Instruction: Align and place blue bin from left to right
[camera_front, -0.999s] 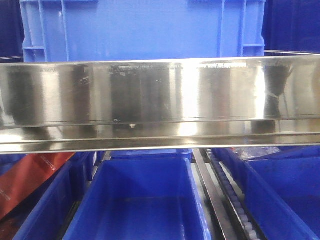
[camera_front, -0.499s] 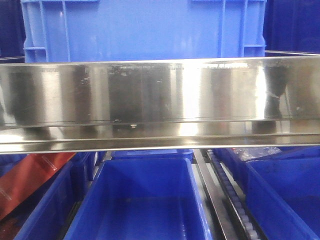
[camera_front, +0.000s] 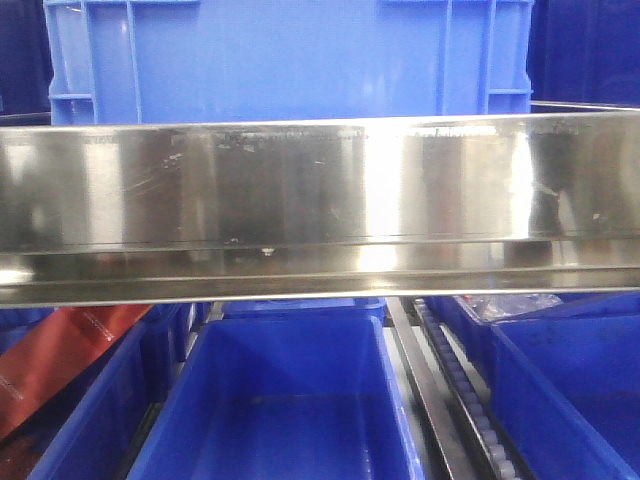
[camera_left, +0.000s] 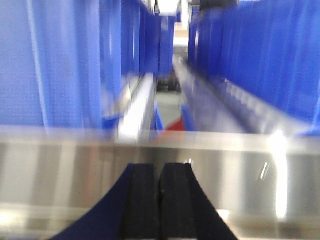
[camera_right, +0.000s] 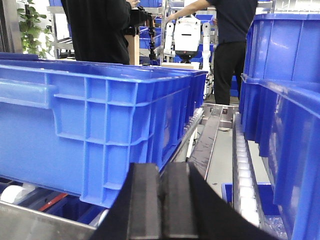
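A polished steel rail (camera_front: 320, 210) spans a racking aisle of roller tracks (camera_right: 245, 170), with deeper blue bins (camera_front: 290, 400) below it and two people in dark clothes (camera_right: 100, 30) standing far down the aisle. The blue bin (camera_right: 75, 130), pale with ribbed corners and a thick rim, sits just ahead-left of the right gripper (camera_right: 162, 210). Both that and the left gripper (camera_left: 160, 205) have pads pressed together, holding nothing

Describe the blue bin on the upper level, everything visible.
The blue bin is a light blue plastic crate with a smooth flat front wall, vertical ribs and small pockets near both corners. It sits upright and square-on behind the shiny steel rail, which hides its base. Its top edge is cropped. No gripper touches it.
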